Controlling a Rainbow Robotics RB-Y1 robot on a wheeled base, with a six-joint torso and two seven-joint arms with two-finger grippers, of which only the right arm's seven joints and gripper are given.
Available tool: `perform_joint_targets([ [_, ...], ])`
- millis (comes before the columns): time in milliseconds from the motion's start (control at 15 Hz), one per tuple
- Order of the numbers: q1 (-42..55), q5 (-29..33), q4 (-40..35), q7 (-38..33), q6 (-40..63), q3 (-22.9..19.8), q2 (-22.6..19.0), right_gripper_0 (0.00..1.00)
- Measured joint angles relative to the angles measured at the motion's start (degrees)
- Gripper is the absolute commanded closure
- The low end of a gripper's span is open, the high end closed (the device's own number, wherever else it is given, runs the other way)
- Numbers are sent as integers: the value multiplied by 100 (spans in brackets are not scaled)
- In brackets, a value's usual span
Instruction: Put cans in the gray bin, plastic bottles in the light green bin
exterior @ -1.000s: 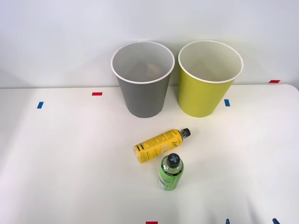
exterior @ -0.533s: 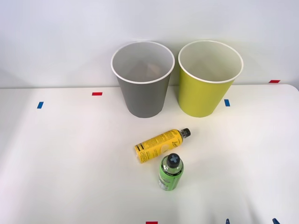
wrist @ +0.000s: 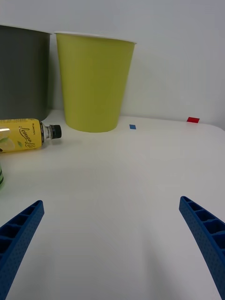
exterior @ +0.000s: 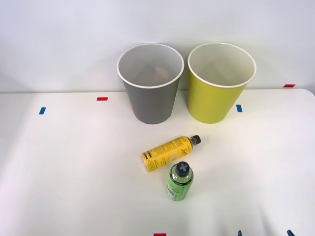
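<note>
The gray bin (exterior: 150,98) and the light green bin (exterior: 216,101) stand side by side at the back of the white table. In front of them a yellow plastic bottle (exterior: 166,153) lies on its side, black cap towards the light green bin. A green plastic bottle (exterior: 179,183) stands upright just in front of it. My right gripper (exterior: 264,233) is open at the near right edge, apart from both bottles. The right wrist view has the light green bin (wrist: 93,79), the gray bin (wrist: 23,70) and the yellow bottle (wrist: 23,135) ahead of the gripper (wrist: 110,202). No cans are in view.
Small tape marks dot the table: red (exterior: 102,99) and blue (exterior: 42,110) at the left, blue (exterior: 239,108) and red (exterior: 289,85) at the right, red (exterior: 159,234) at the near edge. A white wall stands close behind the bins.
</note>
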Motion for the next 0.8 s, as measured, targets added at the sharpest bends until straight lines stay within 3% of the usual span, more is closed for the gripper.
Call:
perform_joint_targets([
  [800,0,0,0,0,0,0,0,0],
])
